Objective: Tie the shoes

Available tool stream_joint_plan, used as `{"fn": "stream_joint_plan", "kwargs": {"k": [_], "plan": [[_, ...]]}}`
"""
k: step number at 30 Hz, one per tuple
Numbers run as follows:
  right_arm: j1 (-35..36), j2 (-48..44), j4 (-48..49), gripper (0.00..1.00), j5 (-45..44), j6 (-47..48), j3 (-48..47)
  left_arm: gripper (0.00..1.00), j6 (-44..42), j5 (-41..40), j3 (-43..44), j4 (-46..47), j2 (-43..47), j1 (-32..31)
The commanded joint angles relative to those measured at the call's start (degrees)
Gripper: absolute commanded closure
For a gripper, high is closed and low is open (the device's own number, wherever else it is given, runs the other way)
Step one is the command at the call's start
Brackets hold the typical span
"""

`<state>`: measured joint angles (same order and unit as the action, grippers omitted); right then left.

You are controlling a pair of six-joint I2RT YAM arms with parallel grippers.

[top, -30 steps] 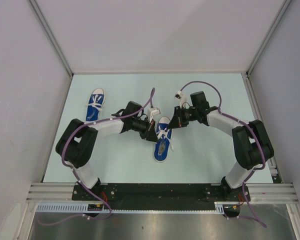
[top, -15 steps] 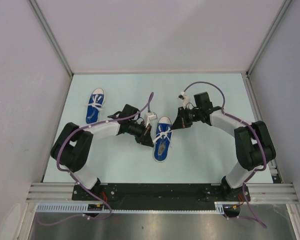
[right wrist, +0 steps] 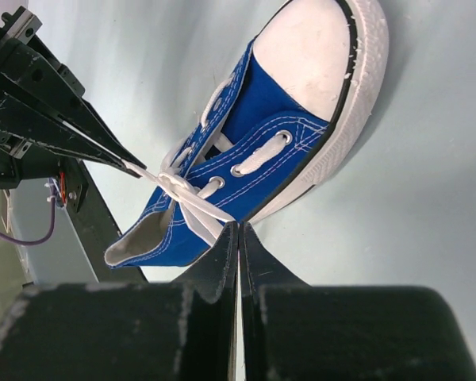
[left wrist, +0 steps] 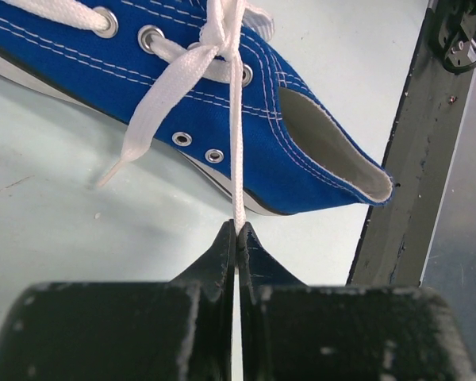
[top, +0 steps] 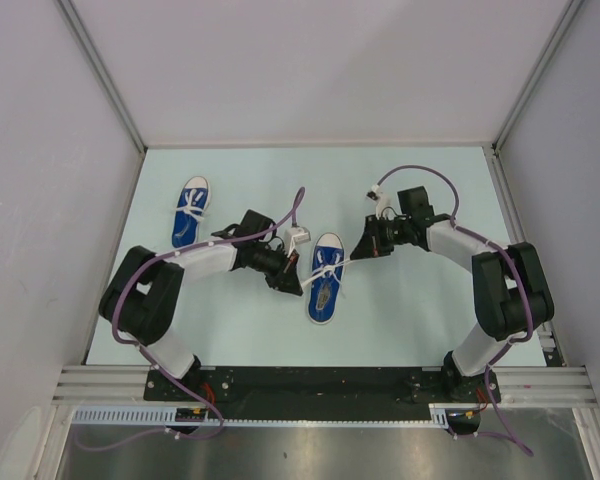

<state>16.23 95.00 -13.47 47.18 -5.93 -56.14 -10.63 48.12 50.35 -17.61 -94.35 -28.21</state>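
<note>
While one blue shoe [top: 323, 278] lies in the middle of the desk [top: 410, 320] with its white toe pointing to the far side, the left jaws are pressed together on one white lace [left wrist: 236, 159] just left of it. That lace runs straight and tight from the jaws to a crossing over the eyelets. The right jaws sit just right of the shoe, toward its toe end. They are pinched together on the other lace [right wrist: 200, 216], which also runs to the crossing. The two laces pull away from the shoe, one to each side. The open mouth of the shoe shows its grey inside. The second blue shoe [top: 190, 212] lies at the far left of the desk, apart from both pairs of jaws, with white laces across its top.
</note>
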Motion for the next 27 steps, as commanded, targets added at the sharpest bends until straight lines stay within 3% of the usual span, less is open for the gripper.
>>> {"fn": "stream_joint_plan", "kwargs": {"k": [1, 13, 27], "plan": [[-1.4, -2.5, 1.1, 1.0, -1.2, 0.1, -0.1, 1.0, -2.2, 0.0, 1.1, -1.6, 3.0, 0.4], [-1.9, -2.5, 4.2, 1.0, -0.9, -2.7, 0.0, 1.0, -5.4, -0.3, 5.6, -4.9, 5.0, 0.9], [-2.6, -1.6, 2.0, 1.0, -3.2, 0.4, 0.0, 1.0, -8.7, -0.4, 4.3, -8.1, 5.0, 2.6]]}}
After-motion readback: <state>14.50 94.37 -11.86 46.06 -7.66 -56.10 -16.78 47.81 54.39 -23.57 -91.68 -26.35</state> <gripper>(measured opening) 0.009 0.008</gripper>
